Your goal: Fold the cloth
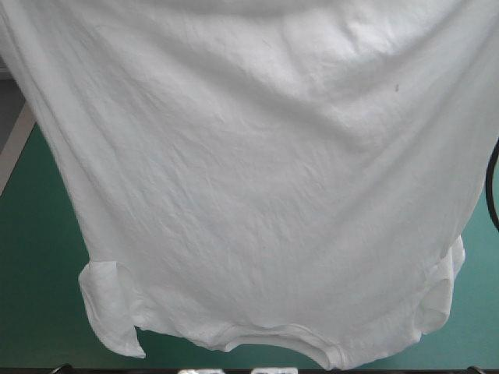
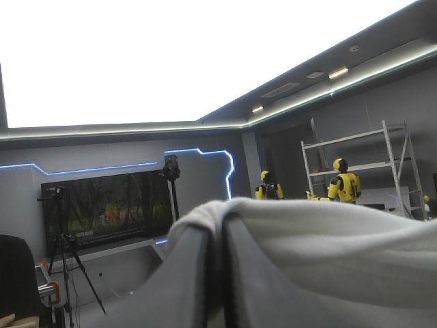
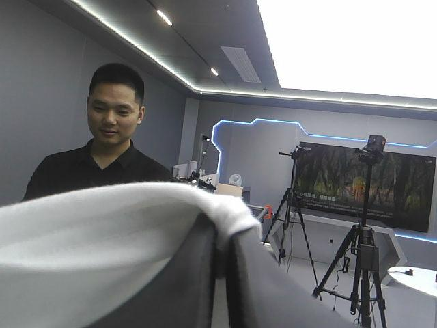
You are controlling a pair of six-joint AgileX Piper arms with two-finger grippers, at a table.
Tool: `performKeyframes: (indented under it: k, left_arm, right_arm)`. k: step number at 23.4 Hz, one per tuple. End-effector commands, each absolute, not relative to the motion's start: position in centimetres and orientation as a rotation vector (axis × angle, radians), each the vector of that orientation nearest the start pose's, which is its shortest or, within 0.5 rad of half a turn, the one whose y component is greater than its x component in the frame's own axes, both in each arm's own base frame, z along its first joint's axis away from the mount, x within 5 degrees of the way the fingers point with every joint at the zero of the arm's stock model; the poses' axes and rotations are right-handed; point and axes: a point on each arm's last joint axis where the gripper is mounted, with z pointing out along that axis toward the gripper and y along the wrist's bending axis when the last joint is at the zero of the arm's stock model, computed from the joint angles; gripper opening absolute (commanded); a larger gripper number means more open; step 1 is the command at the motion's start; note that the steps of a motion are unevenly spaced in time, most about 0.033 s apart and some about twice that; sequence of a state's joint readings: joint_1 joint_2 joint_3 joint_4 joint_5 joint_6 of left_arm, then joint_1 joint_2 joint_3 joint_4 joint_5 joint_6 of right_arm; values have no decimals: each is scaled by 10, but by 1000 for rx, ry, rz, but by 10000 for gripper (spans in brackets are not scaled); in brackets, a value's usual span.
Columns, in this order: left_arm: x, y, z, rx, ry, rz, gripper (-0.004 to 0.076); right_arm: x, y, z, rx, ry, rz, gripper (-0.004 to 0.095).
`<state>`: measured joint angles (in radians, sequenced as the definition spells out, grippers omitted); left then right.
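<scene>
One white T-shirt (image 1: 257, 179) hangs up in the air over the table (image 1: 31, 257). In the high view it fills almost the whole picture. It hides most of the teal-green cover, which shows only at the two sides and low down. The top of the T-shirt is cut off, so the high view does not show where it is held, and both grippers are out of sight there.

The T-shirt hangs upside down. Its two sleeves (image 1: 109, 304) are at the bottom, one on each side. The neck edge (image 1: 273, 339) curves between them. One tiny dark spot (image 1: 396, 87) sits on the cloth up near the right side. It is too small to tell what it is.

In the left wrist view, the left gripper (image 2: 217, 236) has its two black fingers (image 2: 184, 280) pressed almost together, pinching the T-shirt. White cloth lies over the tips and hides them.

The right gripper (image 3: 222, 239) looks the same. Its two black fingers (image 3: 184, 273) pinch the T-shirt, and a fold of cloth covers the tips.
</scene>
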<state>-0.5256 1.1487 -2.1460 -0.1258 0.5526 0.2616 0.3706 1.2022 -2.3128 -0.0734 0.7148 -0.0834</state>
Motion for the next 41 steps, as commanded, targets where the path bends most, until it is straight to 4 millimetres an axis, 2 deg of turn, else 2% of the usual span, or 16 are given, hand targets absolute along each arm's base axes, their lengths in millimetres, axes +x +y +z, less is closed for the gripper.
performKeyframes:
  k: [1,6,9,12,15,17,22,28,29,30,31,32,35,37,40,41]
  left_arm:
    - [99,-63,678,384,925,-353,-9]
    - [181,-101,664,328,909,-299,-9]
    - [212,-104,659,262,870,-310,-9]
    - [246,-100,657,156,850,-388,-9]
    - [265,-86,670,74,774,-440,-9]
    - [267,-86,674,74,762,-445,-9]
    - [296,-94,656,126,926,-401,-9]
    - [343,-105,601,228,1360,-273,-9]
    - [354,-107,585,250,1476,-245,-9]
    - [368,-111,559,284,1658,-220,-9]
    - [375,-113,545,301,1752,-212,-9]
    - [386,-117,522,324,1878,-208,-9]
    - [396,-121,486,361,2087,-203,-9]
    - [398,-124,447,403,2314,-194,-9]
    - [388,-125,420,412,2456,-251,-9]
    - [380,-124,403,422,2534,-253,-9]
  right_arm:
    - [94,32,689,-216,1011,185,-17]
    - [173,57,672,-170,1111,185,-17]
    - [207,60,667,-114,1104,137,-17]
    - [233,51,671,-46,1039,128,-17]
    - [250,37,675,-1,990,149,-17]
    - [254,35,674,-5,988,148,-17]
    - [286,37,651,-43,1125,117,-17]
    - [341,44,585,-61,1461,96,-17]
    - [349,46,572,-75,1520,85,-17]
    - [361,48,544,-98,1655,65,-17]
    - [365,49,532,-104,1707,64,-17]
    - [372,51,507,-127,1818,62,-17]
    - [369,54,465,-200,2011,74,-17]
    - [359,53,432,-240,2150,62,-17]
    - [337,51,402,-264,2282,75,-17]
    - [325,50,390,-268,2327,74,-17]
